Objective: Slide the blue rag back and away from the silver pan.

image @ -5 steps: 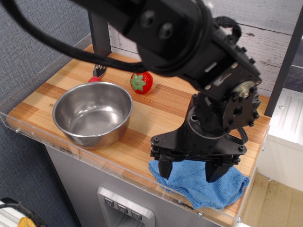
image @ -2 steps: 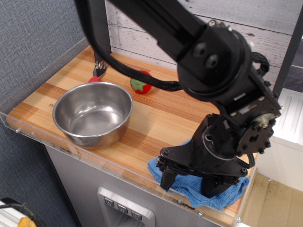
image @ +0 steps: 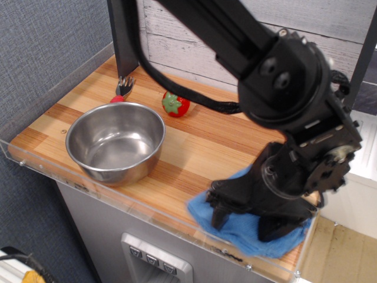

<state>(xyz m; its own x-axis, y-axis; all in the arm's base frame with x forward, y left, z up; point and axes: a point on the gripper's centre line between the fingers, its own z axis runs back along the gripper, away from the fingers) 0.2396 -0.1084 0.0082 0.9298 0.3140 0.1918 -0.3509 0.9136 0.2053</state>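
Observation:
The blue rag [image: 238, 234] lies bunched at the front right corner of the wooden counter, mostly covered by the arm. My gripper [image: 247, 223] is low over the rag with its two black fingers [image: 220, 217] spread wide apart and their tips down on the cloth. Nothing is clamped between them. The silver pan [image: 115, 141] stands empty at the front left, well apart from the rag and the gripper.
A red strawberry toy [image: 175, 104] sits behind the pan. A fork with a red handle [image: 123, 88] lies at the back left beside a black post [image: 125, 35]. A clear acrylic rim [image: 147, 207] lines the counter's front edge, close to the rag.
My gripper has moved down and to the right onto the rag. The fingers stay spread. The rag's left edge has shifted slightly right with them. The pan has not moved.

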